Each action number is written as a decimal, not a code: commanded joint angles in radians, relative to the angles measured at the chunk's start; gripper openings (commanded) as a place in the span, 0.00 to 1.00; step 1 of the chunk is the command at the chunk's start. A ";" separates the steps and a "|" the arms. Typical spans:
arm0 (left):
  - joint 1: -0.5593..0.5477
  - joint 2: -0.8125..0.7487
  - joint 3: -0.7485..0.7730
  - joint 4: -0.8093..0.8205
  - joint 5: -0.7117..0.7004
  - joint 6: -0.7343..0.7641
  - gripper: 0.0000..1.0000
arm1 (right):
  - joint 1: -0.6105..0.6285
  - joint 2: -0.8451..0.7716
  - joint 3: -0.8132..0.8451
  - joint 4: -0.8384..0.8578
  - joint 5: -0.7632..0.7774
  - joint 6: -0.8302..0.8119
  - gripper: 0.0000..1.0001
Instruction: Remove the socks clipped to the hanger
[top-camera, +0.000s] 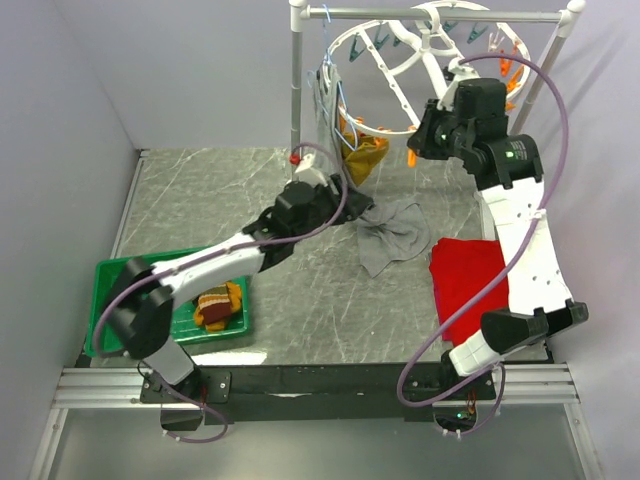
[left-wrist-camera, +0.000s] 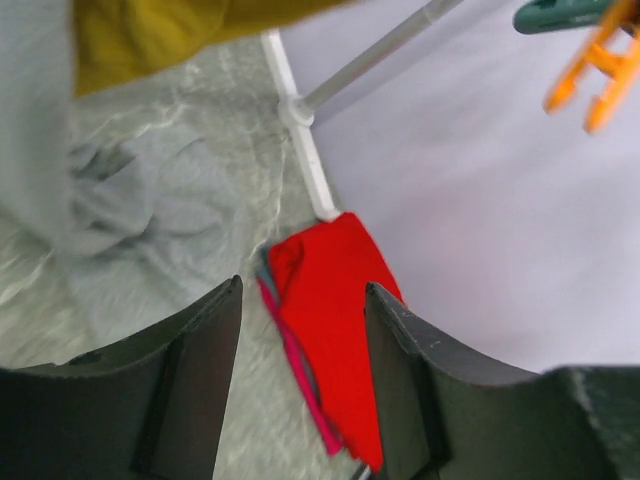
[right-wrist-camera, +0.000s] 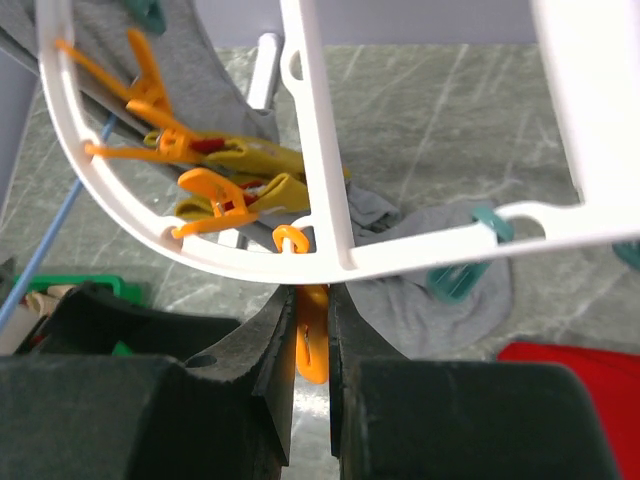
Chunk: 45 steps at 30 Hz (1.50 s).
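The round white hanger (top-camera: 400, 70) hangs from the rack bar at the back. A mustard sock (top-camera: 365, 155) hangs clipped under its rim; in the right wrist view mustard socks (right-wrist-camera: 255, 160) sit in orange clips on the ring (right-wrist-camera: 250, 262). My right gripper (top-camera: 425, 135) is up at the rim, shut on an orange clip (right-wrist-camera: 313, 335) that hangs under the ring. My left gripper (top-camera: 335, 195) is open and empty just below the mustard sock (left-wrist-camera: 150, 35). Several socks (top-camera: 218, 305) lie in the green bin (top-camera: 120, 275).
A grey tank top (top-camera: 395, 232) lies on the table under the hanger. A red cloth (top-camera: 465, 280) lies at the right. A thin blue wire hanger (top-camera: 335, 90) hangs on the rack by the white post (top-camera: 296, 80). Teal clips (right-wrist-camera: 455, 280) dangle from the ring.
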 joint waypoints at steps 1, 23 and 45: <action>-0.014 0.109 0.154 0.112 -0.001 -0.019 0.60 | -0.034 -0.084 -0.013 -0.033 0.048 -0.040 0.08; -0.022 0.343 0.366 0.051 -0.176 0.068 0.95 | -0.131 -0.140 -0.051 -0.005 -0.102 -0.041 0.08; 0.102 0.272 0.272 -0.045 0.260 0.263 0.97 | -0.133 -0.141 -0.060 -0.002 -0.127 -0.032 0.08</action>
